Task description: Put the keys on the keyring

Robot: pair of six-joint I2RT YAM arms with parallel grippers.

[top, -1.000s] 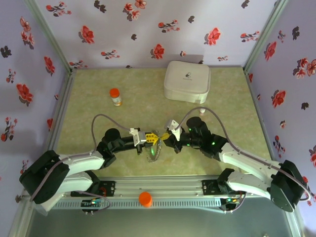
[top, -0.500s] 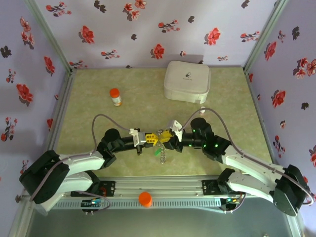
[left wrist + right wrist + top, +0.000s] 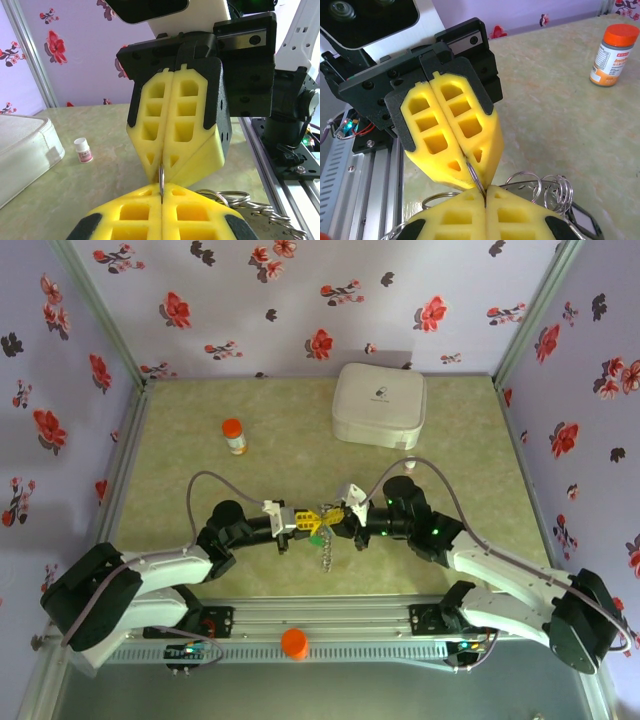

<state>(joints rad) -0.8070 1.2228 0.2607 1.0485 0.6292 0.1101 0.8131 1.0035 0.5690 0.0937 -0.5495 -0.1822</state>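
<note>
The left gripper (image 3: 470, 170) and the right gripper (image 3: 162, 170) stand tip to tip over the table (image 3: 180, 490), near its front edge. Each one has its yellow fingers pressed fully together, and both pinch the same thin split ring (image 3: 161, 181). The wire comes out of the seam of one pair of fingers and goes straight into the seam of the other pair. Only a very short piece of it is free between the two pairs of tips.

Just under the tips, more wire rings (image 3: 536, 184) spread out in a small bunch (how they are linked to the pinched one I cannot tell). From there the keyring (image 3: 326, 553), a chain of twisted metal links, runs as a limp strand toward the front edge. Whether it hangs free or touches the table I cannot tell. The green key (image 3: 314, 536) sits at the top of this strand, just beside the left fingertips. In the right wrist camera a black piece (image 3: 581, 220) lies below the bunch (a key head, it seems), partly cut by the edge.
</note>
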